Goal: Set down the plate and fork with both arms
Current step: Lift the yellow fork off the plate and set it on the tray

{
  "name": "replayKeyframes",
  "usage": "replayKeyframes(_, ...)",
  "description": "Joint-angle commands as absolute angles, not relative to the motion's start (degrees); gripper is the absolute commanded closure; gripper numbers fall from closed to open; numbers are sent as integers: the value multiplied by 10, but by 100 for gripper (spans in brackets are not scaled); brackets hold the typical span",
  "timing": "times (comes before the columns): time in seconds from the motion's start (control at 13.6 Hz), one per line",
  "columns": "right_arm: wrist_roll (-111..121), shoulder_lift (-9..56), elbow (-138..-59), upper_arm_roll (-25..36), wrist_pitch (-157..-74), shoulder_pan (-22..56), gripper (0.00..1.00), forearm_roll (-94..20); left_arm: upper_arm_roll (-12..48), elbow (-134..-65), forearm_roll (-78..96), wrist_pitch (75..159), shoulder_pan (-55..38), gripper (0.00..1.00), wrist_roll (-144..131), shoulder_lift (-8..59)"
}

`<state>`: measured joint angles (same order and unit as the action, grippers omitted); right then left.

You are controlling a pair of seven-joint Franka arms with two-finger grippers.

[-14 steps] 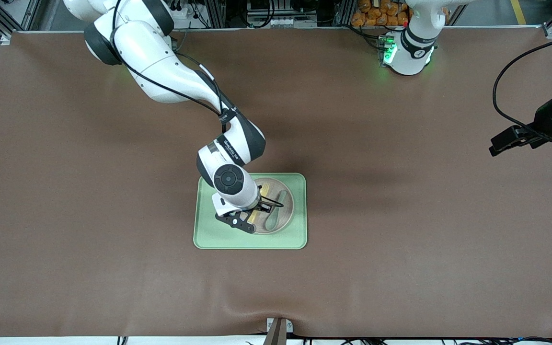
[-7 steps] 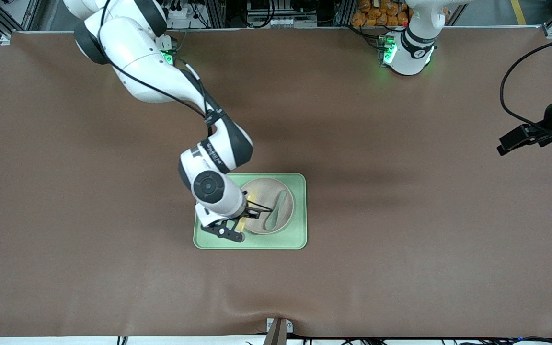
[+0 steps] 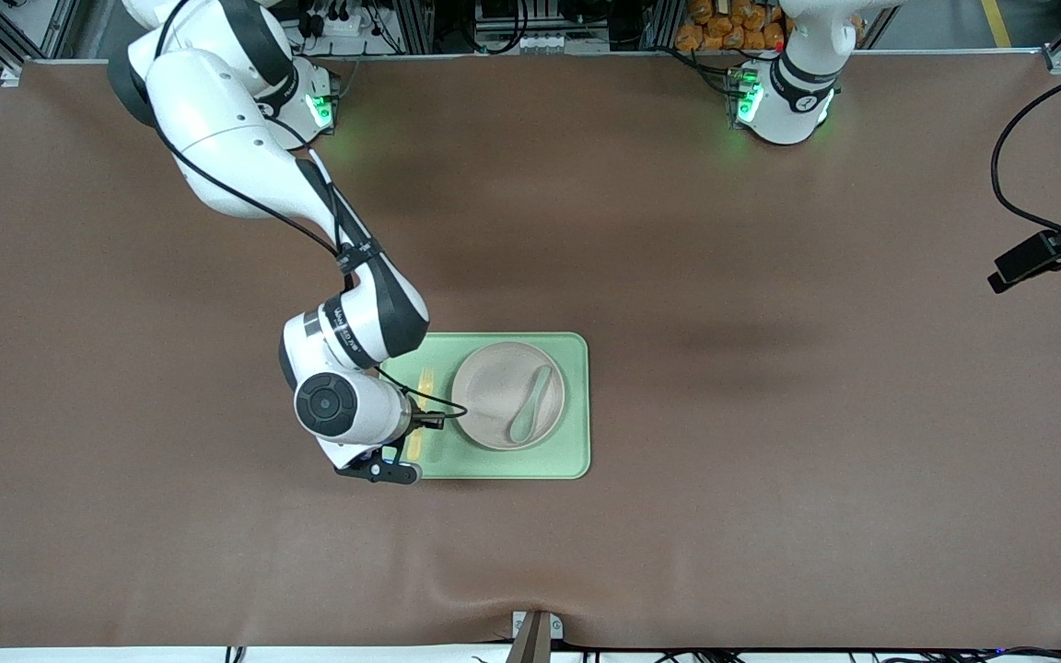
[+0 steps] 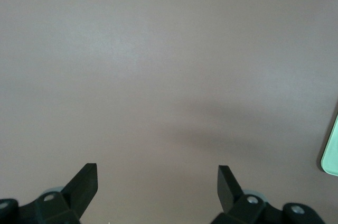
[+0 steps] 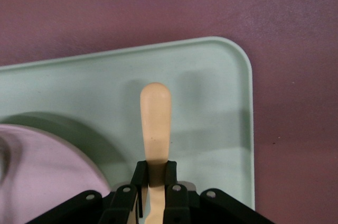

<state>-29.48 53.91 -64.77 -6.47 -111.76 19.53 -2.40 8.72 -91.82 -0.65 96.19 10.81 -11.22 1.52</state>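
Lowest in the front view is just the brown table cover (image 3: 770, 534). Going up to about the centre of the frame you hit the light green tray (image 3: 494, 465).

The right gripper (image 3: 415, 431) is over the tray's end strip, the one toward the right arm's end of the table. Its jaws are clamped on the pale yellow fork (image 3: 425, 378). In the right wrist view the fork's handle (image 5: 155, 123) sticks straight out from between the fingertips, over green tray near a rounded corner. There's a soft shadow next to the handle, but I honestly can't tell if the fork touches the tray.

Just beside the fork, toward the left arm's end, the speckled beige plate (image 3: 494, 396) sits on the tray. A grey-green spoon (image 3: 530, 405) lies in the plate, tilted, bowl end lower in the frame.

Up at the top edge are both green-lit bases, the right arm's base (image 3: 314, 106) and the left arm's base (image 3: 784, 101).

The left gripper (image 4: 157, 182) hangs over bare table toward the left arm's end, well apart from the tray. Its jaws are wide apart and hold nothing. Only a sliver of the tray shows at the edge of the left wrist view.
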Motion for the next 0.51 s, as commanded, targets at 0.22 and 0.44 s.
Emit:
replayKeyframes(0.22,-275,524,-703,-78,-1154,203,96,6,119,-933,-4,964,108,0,-102,6)
replayKeyframes(0.44,-275,523,-722,-78,-1179,204,96,8,139,-933,-4,965,108,0,-102,12)
